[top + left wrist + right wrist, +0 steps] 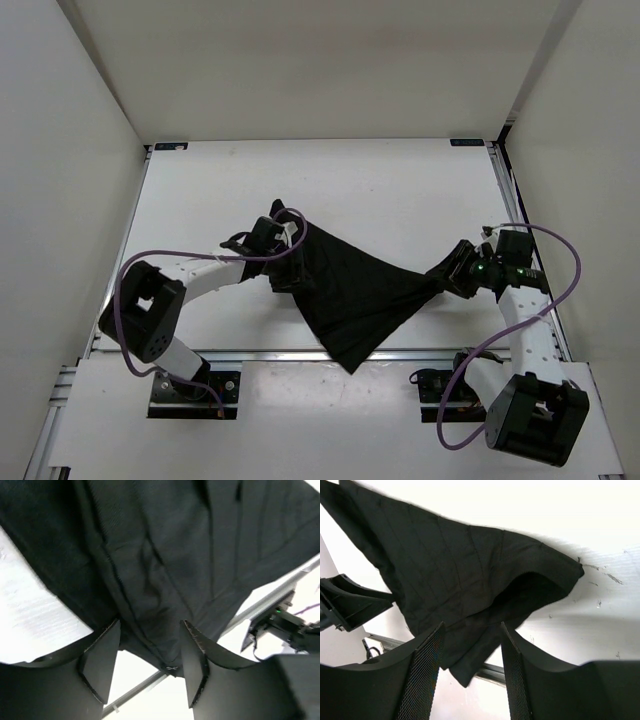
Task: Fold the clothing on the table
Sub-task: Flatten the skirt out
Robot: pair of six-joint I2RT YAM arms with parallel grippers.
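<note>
The black pleated skirt [350,290] lies rumpled on the white tabletop [400,190], toward the near side and between the two arms. Its lowest corner hangs past the aluminium rail [270,354] at the near edge. Its right side narrows to a point at the right claw [472,626].

The left claw [150,625] sits at the skirt's upper left part. Its fingers [100,662] are spread wide, and a seamed fold of cloth dips into the gap without being pinched. The right claw is spread as well. In its wrist view the skirt's edge lies between the two fingers [427,672] and against the tabletop, with an open fold showing just beyond them. Neither claw visibly clamps the fabric.
</note>
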